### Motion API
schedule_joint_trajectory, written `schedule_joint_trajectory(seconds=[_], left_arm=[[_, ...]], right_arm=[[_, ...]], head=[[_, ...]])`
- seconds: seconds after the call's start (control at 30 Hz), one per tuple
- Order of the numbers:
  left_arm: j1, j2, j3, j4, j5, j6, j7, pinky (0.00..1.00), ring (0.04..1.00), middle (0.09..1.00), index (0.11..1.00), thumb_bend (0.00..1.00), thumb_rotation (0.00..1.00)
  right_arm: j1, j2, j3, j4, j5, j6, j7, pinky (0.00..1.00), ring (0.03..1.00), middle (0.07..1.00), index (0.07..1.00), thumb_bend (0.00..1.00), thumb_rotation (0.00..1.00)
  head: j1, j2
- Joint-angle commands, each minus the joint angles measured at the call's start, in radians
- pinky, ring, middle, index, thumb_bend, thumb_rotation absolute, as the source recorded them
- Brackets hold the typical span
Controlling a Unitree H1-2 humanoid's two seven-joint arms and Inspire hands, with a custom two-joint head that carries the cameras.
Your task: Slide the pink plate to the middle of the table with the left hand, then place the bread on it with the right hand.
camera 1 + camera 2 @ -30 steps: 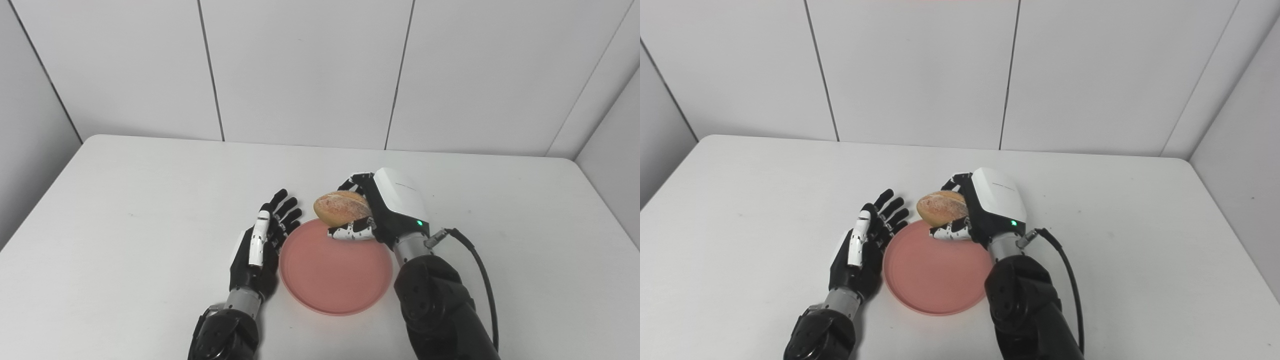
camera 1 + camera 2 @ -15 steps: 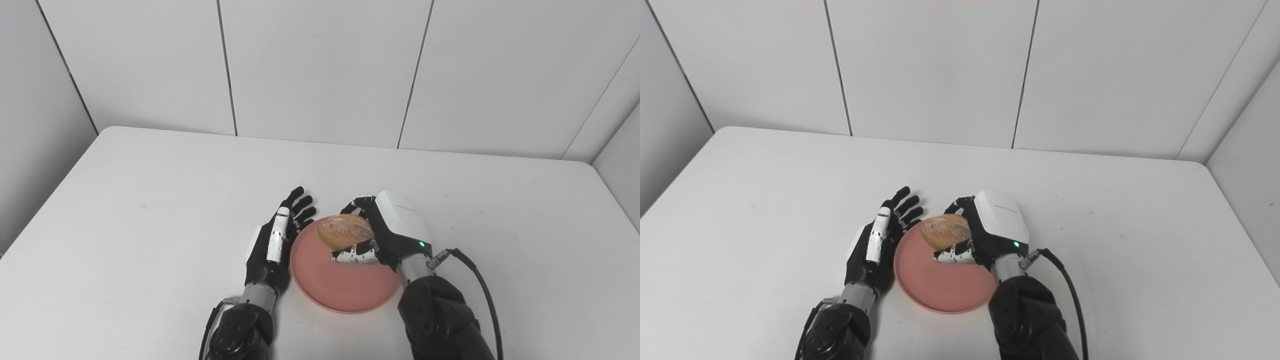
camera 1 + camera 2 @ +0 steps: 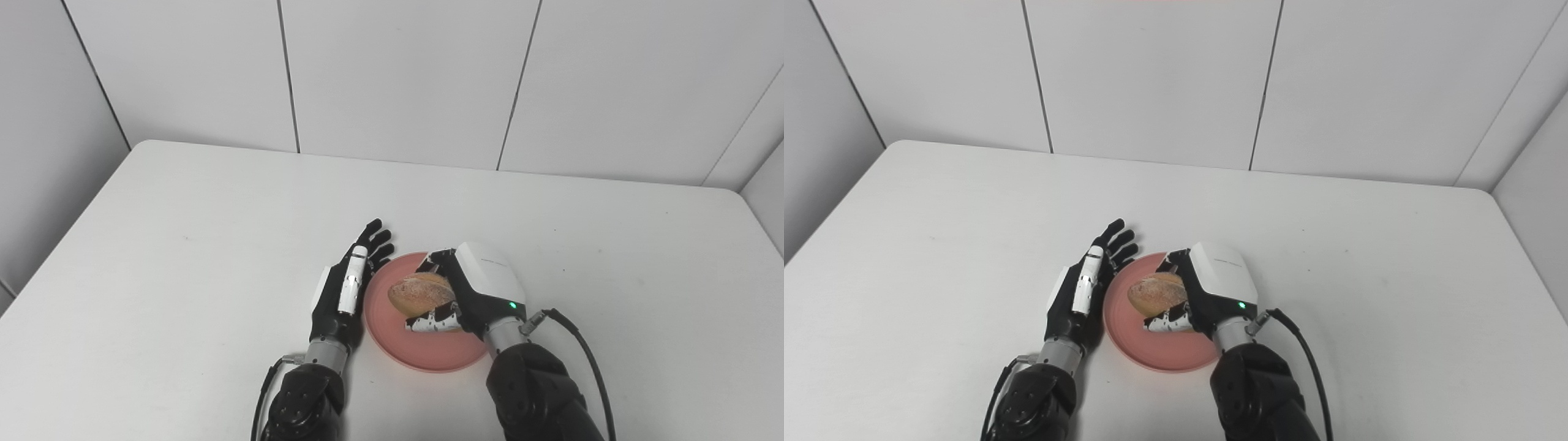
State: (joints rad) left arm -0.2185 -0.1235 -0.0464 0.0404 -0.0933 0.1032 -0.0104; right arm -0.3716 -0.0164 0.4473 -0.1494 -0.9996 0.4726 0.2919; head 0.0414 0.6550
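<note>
The pink plate (image 3: 432,354) lies on the white table (image 3: 184,245), near the front and about mid-width. My right hand (image 3: 474,291) is shut on the bread (image 3: 421,292), a round crusty roll, and holds it over the middle of the plate; whether it touches the plate I cannot tell. My left hand (image 3: 348,293) is open with its fingers straight, standing on edge against the plate's left rim. Both show in the right eye view too: the bread (image 3: 1154,293), the plate (image 3: 1157,356), the left hand (image 3: 1084,291) and the right hand (image 3: 1216,288).
A black cable (image 3: 582,355) runs from the right wrist toward the front right. White wall panels (image 3: 398,73) stand behind the table's far edge.
The camera has tilted, shifting the whole picture. My right hand has brought the bread back and down from the plate's far rim to over its middle. The left hand stays at the plate's left rim.
</note>
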Motion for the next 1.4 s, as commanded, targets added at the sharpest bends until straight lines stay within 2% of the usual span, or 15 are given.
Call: schedule_joint_trajectory(seconds=[0.0,0.47,0.53,0.57,0.6,0.67,0.7,0.73,0.8,0.9,1.37], left_arm=[[0.009,-0.007,-0.009,-0.026,0.012,-0.020,0.000,0.91,0.896,0.907,0.889,0.39,1.00],[0.025,-0.005,-0.015,-0.032,0.033,-0.052,0.000,0.92,0.906,0.916,0.894,0.41,1.00],[0.026,-0.006,-0.015,-0.034,0.031,-0.052,-0.002,0.92,0.907,0.916,0.894,0.41,1.00],[0.026,-0.005,-0.015,-0.036,0.030,-0.051,-0.002,0.92,0.907,0.916,0.894,0.41,1.00],[0.027,-0.005,-0.014,-0.037,0.030,-0.051,-0.002,0.92,0.906,0.916,0.894,0.41,1.00],[0.029,-0.006,-0.013,-0.041,0.028,-0.048,-0.001,0.91,0.903,0.913,0.892,0.41,1.00],[0.031,-0.006,-0.013,-0.042,0.028,-0.050,-0.001,0.91,0.903,0.913,0.892,0.41,1.00],[0.031,-0.005,-0.013,-0.042,0.029,-0.052,-0.002,0.91,0.902,0.912,0.892,0.41,1.00],[0.034,-0.004,-0.014,-0.043,0.028,-0.054,-0.004,0.91,0.903,0.913,0.894,0.41,1.00],[0.035,-0.001,-0.016,-0.040,0.031,-0.059,-0.006,0.91,0.905,0.916,0.898,0.41,1.00],[0.036,0.000,-0.017,-0.038,0.038,-0.063,-0.003,0.91,0.899,0.910,0.896,0.42,1.00]], right_arm=[[-0.013,-0.005,0.005,-0.021,-0.014,-0.029,-0.025,0.16,0.239,0.472,0.486,0.53,0.00],[0.006,-0.019,0.025,-0.026,-0.030,-0.026,-0.026,0.18,0.268,0.476,0.491,0.53,0.00],[0.008,-0.020,0.024,-0.030,-0.031,-0.025,-0.024,0.19,0.301,0.478,0.669,0.55,0.00],[0.009,-0.020,0.025,-0.034,-0.033,-0.021,-0.014,0.20,0.309,0.479,0.693,0.56,0.00],[0.009,-0.021,0.025,-0.037,-0.034,-0.018,-0.007,0.36,0.507,0.632,0.739,0.67,0.16],[0.012,-0.022,0.023,-0.045,-0.039,-0.012,0.011,0.56,0.692,0.772,0.788,0.75,0.29],[0.012,-0.024,0.023,-0.048,-0.047,-0.010,0.019,0.57,0.701,0.779,0.790,0.76,0.30],[0.013,-0.025,0.024,-0.050,-0.053,-0.008,0.025,0.65,0.748,0.803,0.808,0.78,0.34],[0.012,-0.029,0.025,-0.057,-0.074,-0.007,0.043,0.75,0.799,0.832,0.835,0.82,0.39],[0.010,-0.031,0.021,-0.065,-0.098,-0.006,0.080,0.79,0.832,0.865,0.877,0.86,0.46],[-0.001,-0.024,-0.013,-0.122,-0.111,-0.012,0.125,0.85,0.879,0.908,0.930,0.96,0.54]], head=[[0.002,-0.001],[0.003,0.000],[0.001,0.000],[0.000,-0.001],[0.000,-0.001],[-0.001,0.000],[-0.003,0.000],[-0.003,0.000],[-0.003,0.000],[-0.005,-0.004],[-0.012,-0.008]])
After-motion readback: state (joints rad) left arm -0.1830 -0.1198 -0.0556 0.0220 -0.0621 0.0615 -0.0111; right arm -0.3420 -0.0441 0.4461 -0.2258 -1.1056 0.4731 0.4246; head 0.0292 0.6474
